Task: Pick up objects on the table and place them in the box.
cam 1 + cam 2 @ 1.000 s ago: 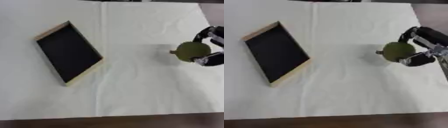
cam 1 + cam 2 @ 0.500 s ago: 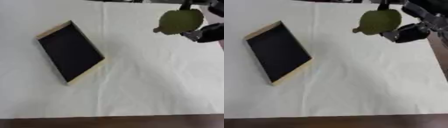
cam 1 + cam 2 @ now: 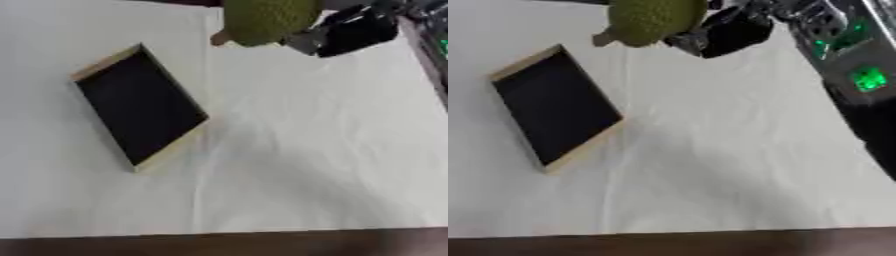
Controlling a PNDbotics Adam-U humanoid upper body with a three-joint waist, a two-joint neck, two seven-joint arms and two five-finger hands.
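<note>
A white cloth (image 3: 289,165) is covering the table, and a shallow box (image 3: 140,106) with a black floor is lying askew on its left part. The right hand (image 3: 726,31) is holding a green fruit (image 3: 654,20) – fingers curled round it – above the cloth, up and right of the box.

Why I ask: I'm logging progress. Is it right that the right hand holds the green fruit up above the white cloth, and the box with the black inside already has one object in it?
Not quite. The right hand does hold the green fruit up above the white cloth, but the box is empty: the left eye view shows only its bare black inside.
</note>
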